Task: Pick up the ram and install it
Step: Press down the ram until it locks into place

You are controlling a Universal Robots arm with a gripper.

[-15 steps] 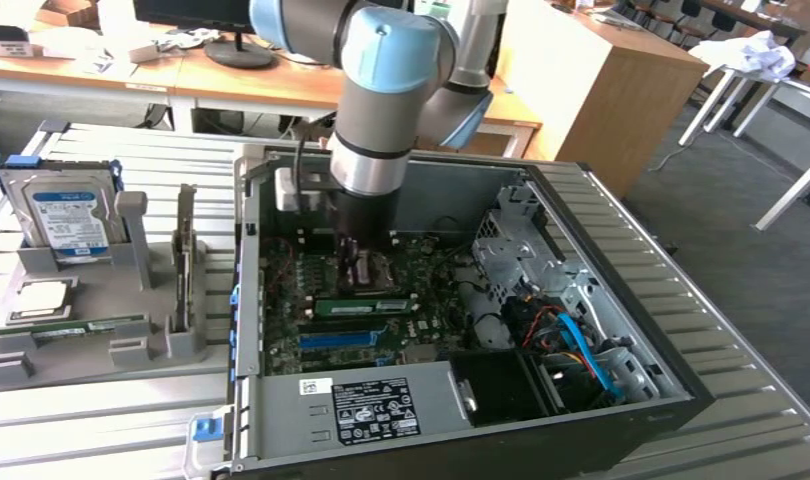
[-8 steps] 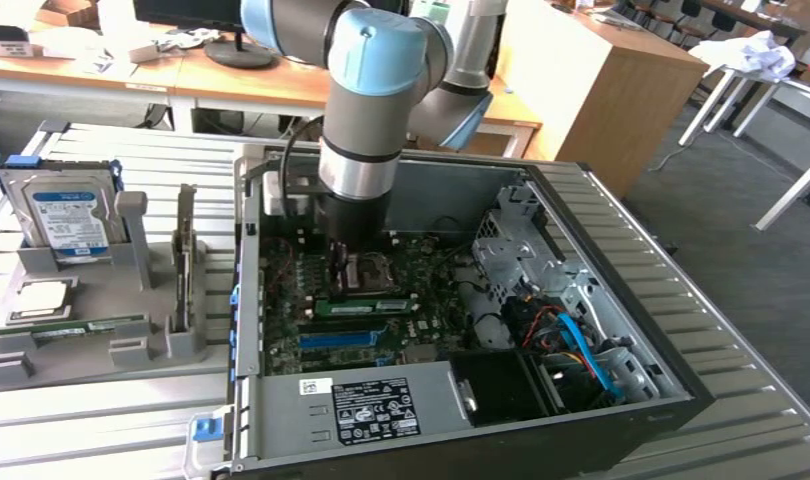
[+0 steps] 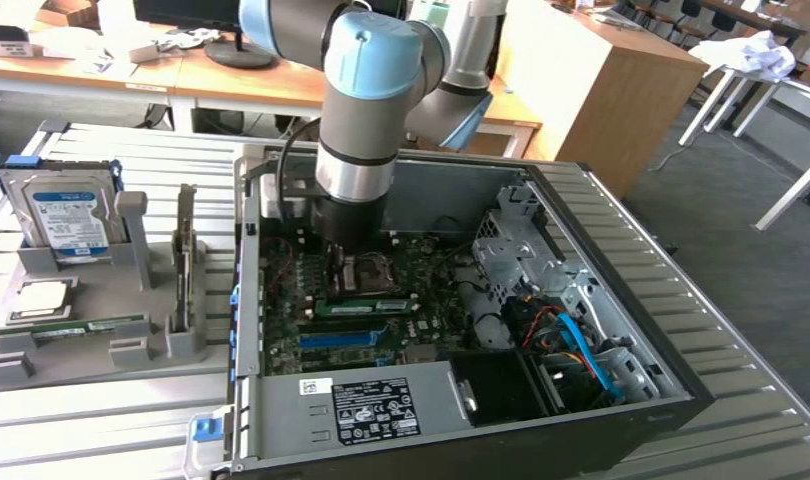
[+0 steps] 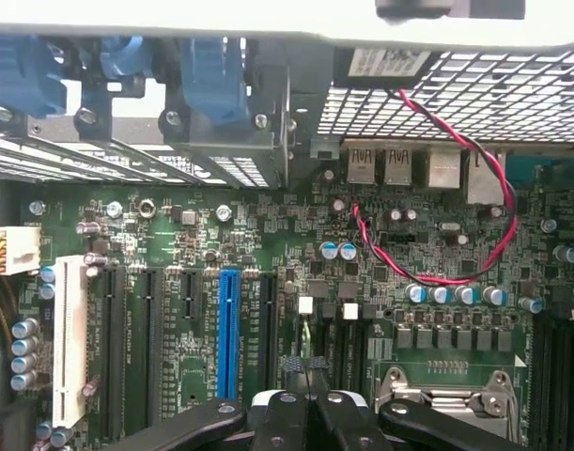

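Gripper (image 4: 307, 368) jaws shut, empty, over motherboard (image 4: 268, 244) | ram (image 3: 362, 305) seated in slot, long axis crosswise, just beside arm.

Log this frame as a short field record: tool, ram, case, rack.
tool: the tool is shut, holding nothing, over the motherboard inside the open computer case
arm: reaches down into the case beside the processor socket
ram: a green stick sits in a slot on the motherboard, just in front of the socket
rack: the grey holder on the exterior view's left carries a hard drive, a processor chip and another green stick
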